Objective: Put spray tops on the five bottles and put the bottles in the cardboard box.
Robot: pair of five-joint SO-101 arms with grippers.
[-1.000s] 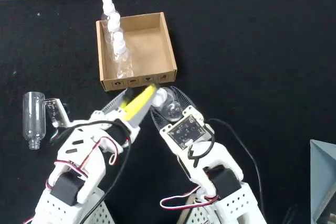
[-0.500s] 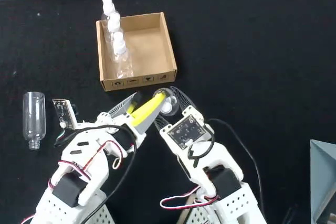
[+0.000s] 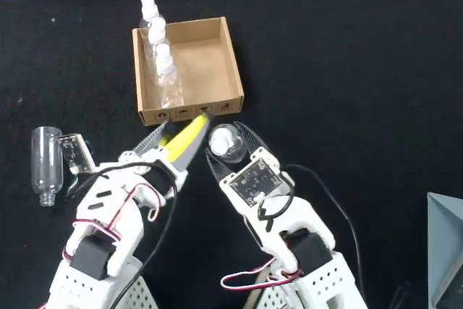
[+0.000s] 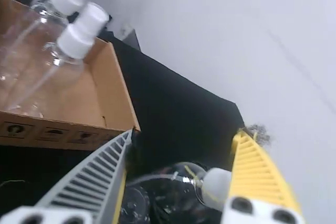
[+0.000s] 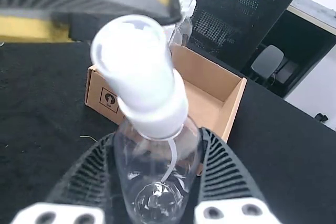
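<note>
Item: clear bottle (image 5: 157, 192), spray top (image 5: 139, 72) fitted, held upright just in front of the cardboard box (image 3: 217, 56) and clamped by the body in the fingers of the right gripper (image 5: 157, 135). Left gripper (image 3: 187, 127): fingers released, open just to the left of the spray top. In the box: three capped bottles (image 3: 163, 70) standing upright along one side wall, the other half free. On the surface, well apart: one uncapped bottle (image 3: 47, 164), lying flat. Step in hand, as judged: seating the fourth top. Handling note: keep the right clamp firm on the body, confirm that the top sits square, draw the left fingers clear without nudging it, then stand the bottle beside the three. Markings: small printed pictograms (image 3: 189, 110) along the box's front wall; no wording legible.
</note>
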